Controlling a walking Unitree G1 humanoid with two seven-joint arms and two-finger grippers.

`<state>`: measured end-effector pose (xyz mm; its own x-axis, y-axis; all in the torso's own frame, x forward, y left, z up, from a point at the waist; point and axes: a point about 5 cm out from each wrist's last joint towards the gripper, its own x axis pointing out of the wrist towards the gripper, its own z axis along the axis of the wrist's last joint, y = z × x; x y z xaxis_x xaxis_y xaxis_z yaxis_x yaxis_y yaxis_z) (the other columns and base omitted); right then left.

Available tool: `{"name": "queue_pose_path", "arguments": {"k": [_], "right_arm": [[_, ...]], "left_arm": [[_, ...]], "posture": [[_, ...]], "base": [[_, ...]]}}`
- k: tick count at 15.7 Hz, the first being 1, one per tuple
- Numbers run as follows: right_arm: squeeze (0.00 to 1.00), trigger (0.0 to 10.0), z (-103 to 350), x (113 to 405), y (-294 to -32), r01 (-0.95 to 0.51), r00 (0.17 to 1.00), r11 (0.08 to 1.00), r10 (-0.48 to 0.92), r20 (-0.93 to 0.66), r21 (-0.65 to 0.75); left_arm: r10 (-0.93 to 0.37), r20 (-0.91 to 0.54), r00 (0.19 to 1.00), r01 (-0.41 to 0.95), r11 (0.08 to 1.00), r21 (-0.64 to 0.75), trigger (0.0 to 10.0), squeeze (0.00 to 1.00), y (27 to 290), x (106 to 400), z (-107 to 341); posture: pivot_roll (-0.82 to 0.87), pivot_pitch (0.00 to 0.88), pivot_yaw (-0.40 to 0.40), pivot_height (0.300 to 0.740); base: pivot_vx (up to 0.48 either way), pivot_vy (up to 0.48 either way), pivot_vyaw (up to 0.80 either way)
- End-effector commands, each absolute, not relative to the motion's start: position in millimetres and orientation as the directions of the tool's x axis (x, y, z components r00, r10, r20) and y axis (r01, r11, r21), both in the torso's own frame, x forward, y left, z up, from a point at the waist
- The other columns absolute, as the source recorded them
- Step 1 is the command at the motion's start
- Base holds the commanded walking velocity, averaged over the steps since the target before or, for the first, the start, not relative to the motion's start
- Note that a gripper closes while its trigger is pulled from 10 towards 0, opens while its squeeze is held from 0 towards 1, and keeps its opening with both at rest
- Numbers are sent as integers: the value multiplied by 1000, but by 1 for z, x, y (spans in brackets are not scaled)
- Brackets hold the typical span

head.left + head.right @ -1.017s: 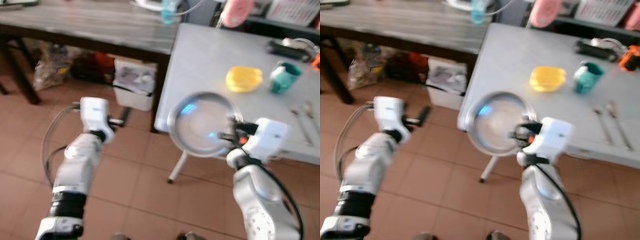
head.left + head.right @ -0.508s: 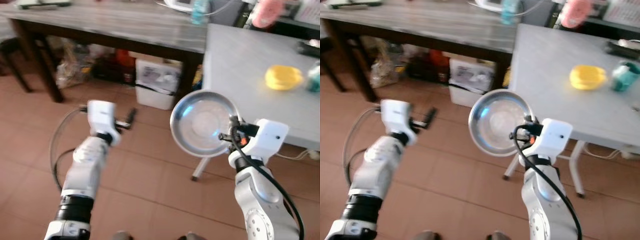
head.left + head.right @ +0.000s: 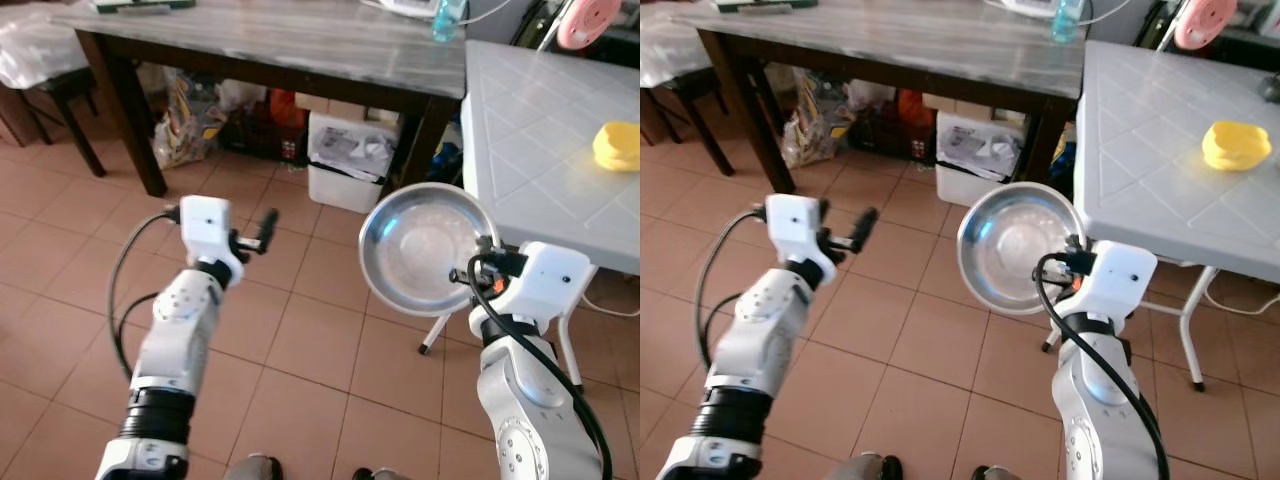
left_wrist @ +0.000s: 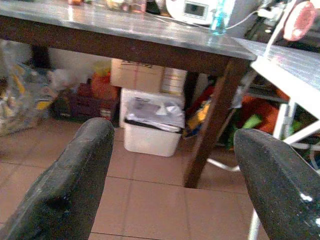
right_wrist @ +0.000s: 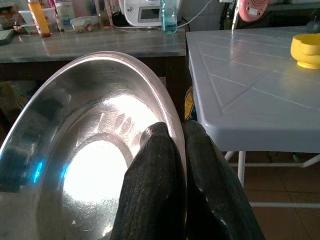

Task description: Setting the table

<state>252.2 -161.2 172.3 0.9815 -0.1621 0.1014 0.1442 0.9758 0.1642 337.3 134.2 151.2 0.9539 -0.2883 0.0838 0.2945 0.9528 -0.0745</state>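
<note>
Right wrist: hand [image 5: 177, 145] pinching bowl [image 5: 75, 165] rim.

I see a white table [image 3: 540, 150] with a yellow bowl [image 3: 617, 146] on it; left of it, a dark table [image 3: 270, 45] carrying a bottle [image 3: 447, 18].

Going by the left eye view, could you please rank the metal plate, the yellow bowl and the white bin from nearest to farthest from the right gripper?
1. Metal plate: clamped by its rim in the right gripper.
2. Yellow bowl: on the white table, to the gripper's right.
3. White bin: under the dark table, to its left. Close to the bowl's rank.
</note>
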Motion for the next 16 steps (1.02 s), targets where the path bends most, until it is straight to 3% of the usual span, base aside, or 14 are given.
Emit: {"name": "queue_pose_path", "arguments": {"k": [1,8,16], "right_arm": [[0,10000,175,251,-168,171,974,972,-191,120,160],[0,10000,176,250,-167,158,974,976,-178,139,148],[0,10000,177,249,-166,135,976,981,-156,154,138]], "left_arm": [[-312,98,945,319,946,-64,10000,0,129,337,155],[-343,121,932,352,933,-70,10000,0,125,335,157],[-378,123,918,388,918,-77,10000,0,121,333,155]], "posture": [[122,147,-50,740],[112,142,-51,740],[110,140,-53,740]], "base": [[0,0,0],[0,0,0],[389,0,0]]}}
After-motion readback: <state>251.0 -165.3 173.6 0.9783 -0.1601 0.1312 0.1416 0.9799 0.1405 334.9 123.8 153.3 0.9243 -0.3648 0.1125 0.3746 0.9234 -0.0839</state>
